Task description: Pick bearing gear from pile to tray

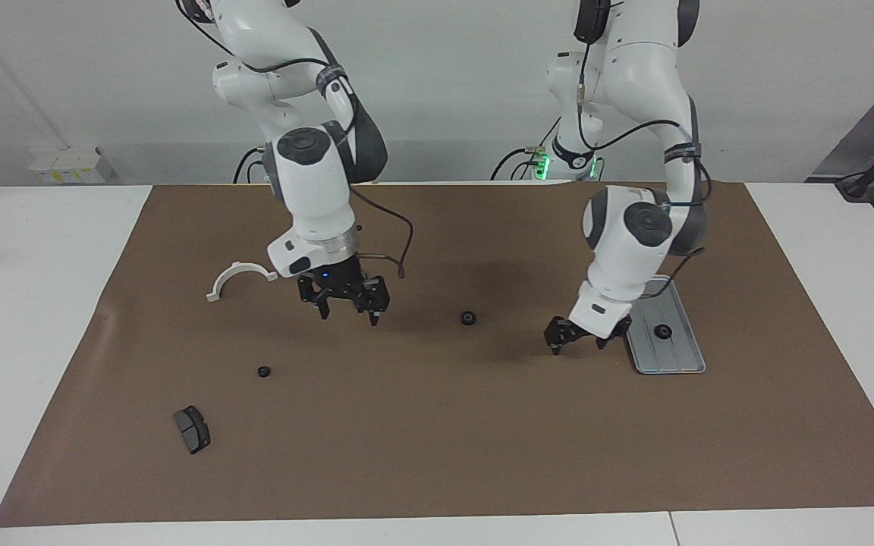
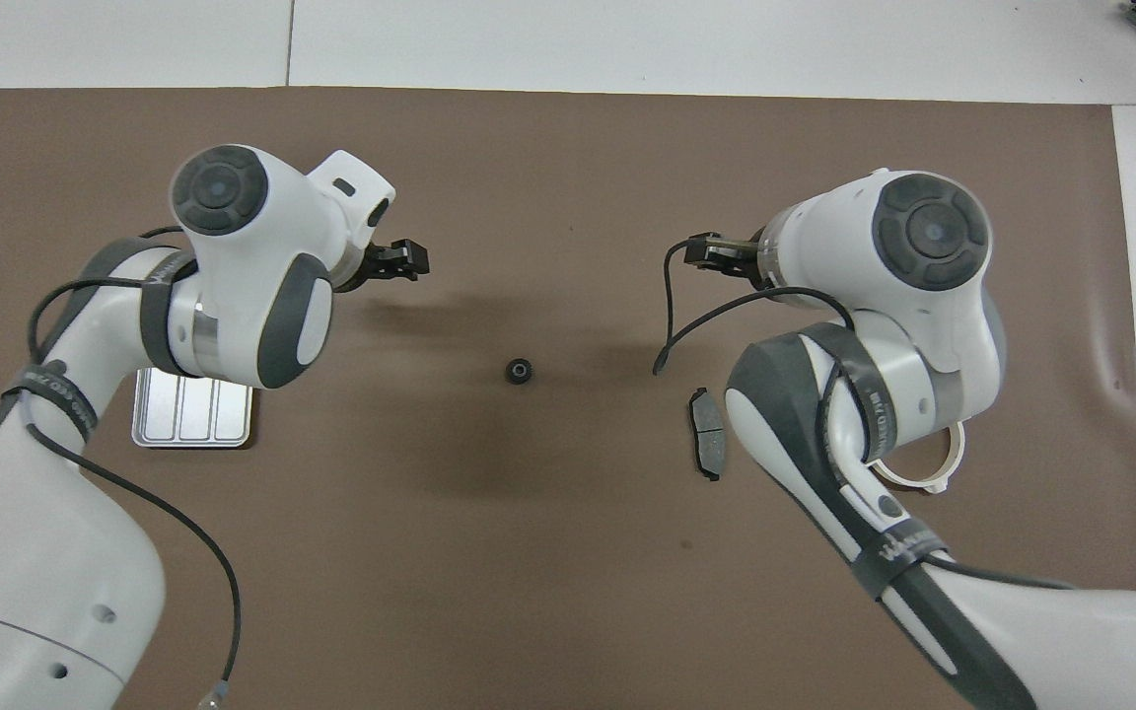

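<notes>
One black bearing gear lies on the brown mat between the two grippers; it also shows in the overhead view. A second gear lies in the silver tray, which the left arm mostly covers in the overhead view. A third gear lies in the pile. My left gripper is open and empty, over the mat beside the tray. My right gripper is open and empty, over the mat beside a dark pad.
The white half-ring bracket lies near the right gripper, toward the right arm's end. Another dark pad lies farthest from the robots. The brown mat covers the table's middle.
</notes>
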You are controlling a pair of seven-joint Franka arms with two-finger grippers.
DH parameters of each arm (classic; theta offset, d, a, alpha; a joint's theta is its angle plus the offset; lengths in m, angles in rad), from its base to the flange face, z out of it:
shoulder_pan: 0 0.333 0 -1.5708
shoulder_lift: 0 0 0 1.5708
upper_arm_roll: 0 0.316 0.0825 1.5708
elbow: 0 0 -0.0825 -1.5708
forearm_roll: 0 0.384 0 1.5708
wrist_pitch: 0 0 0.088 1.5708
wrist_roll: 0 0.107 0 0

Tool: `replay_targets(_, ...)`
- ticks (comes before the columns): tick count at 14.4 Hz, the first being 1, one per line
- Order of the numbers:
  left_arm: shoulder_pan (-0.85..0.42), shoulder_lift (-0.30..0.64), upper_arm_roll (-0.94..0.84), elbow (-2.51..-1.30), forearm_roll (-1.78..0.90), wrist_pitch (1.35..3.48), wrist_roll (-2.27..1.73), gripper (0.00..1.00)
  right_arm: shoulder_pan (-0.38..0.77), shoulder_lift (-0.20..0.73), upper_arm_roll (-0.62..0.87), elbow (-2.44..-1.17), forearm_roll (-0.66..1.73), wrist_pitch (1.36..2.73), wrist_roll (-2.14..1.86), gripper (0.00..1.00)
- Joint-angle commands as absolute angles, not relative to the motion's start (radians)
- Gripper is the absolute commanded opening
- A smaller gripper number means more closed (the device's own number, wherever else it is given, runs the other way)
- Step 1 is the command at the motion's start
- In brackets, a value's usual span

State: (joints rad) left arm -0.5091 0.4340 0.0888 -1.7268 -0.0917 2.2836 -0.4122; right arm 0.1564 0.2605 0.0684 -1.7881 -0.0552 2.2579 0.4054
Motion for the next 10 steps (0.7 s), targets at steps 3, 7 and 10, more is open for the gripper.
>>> replay_targets(3,-0.629,0.491,0.112,-1.669,-0.098,2.333,-0.457,0.95,0.039,0.366,0.086,-1.769,-0.069,2.298,0.116,1.0)
replay_targets(7,-0.667,0.497,0.112,-1.686,-0.084,2.353,-0.454,0.83,-0.024,0.461,0.086,-1.731,-0.06,2.338,-0.144,1.0)
replay_targets(10,-0.69,0.486,0.112,-1.738,-0.077,2.353,-0.453,0.72,-0.011,0.488,0.086,-1.735,-0.057,2.336,-0.15,1.0)
